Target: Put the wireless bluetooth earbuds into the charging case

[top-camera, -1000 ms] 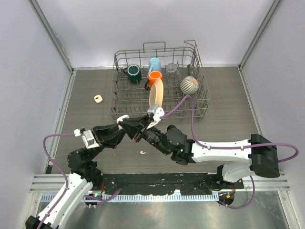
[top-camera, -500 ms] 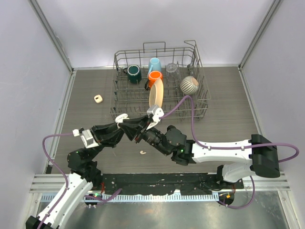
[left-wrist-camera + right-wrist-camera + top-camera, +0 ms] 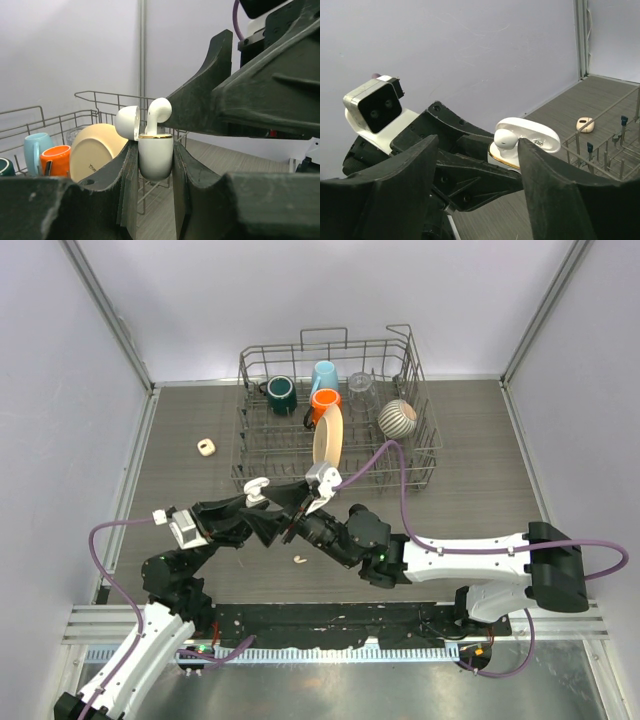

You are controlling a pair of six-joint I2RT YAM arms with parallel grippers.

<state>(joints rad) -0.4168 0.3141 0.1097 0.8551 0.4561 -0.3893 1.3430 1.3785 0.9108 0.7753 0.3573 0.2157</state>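
Observation:
My left gripper (image 3: 154, 148) is shut on the white charging case (image 3: 155, 159), held upright above the table with its lid (image 3: 127, 122) swung open. One white earbud (image 3: 159, 113) stands in the case, its head sticking up above the gold rim. My right gripper (image 3: 477, 142) is open around the case top, with one fingertip (image 3: 524, 146) right beside that earbud (image 3: 506, 139). From above, both grippers meet near the case (image 3: 257, 487). A second earbud (image 3: 299, 560) lies loose on the table under the right arm.
A wire dish rack (image 3: 243, 455) stands just behind the grippers, holding mugs, a striped bowl and a tan plate (image 3: 329, 436). Another small cream case (image 3: 206, 447) lies on the table to the rack's left. White walls close in the table's sides.
My right gripper has opened and let go of the earbud, which now stands in the case. The left gripper with the case has shifted slightly.

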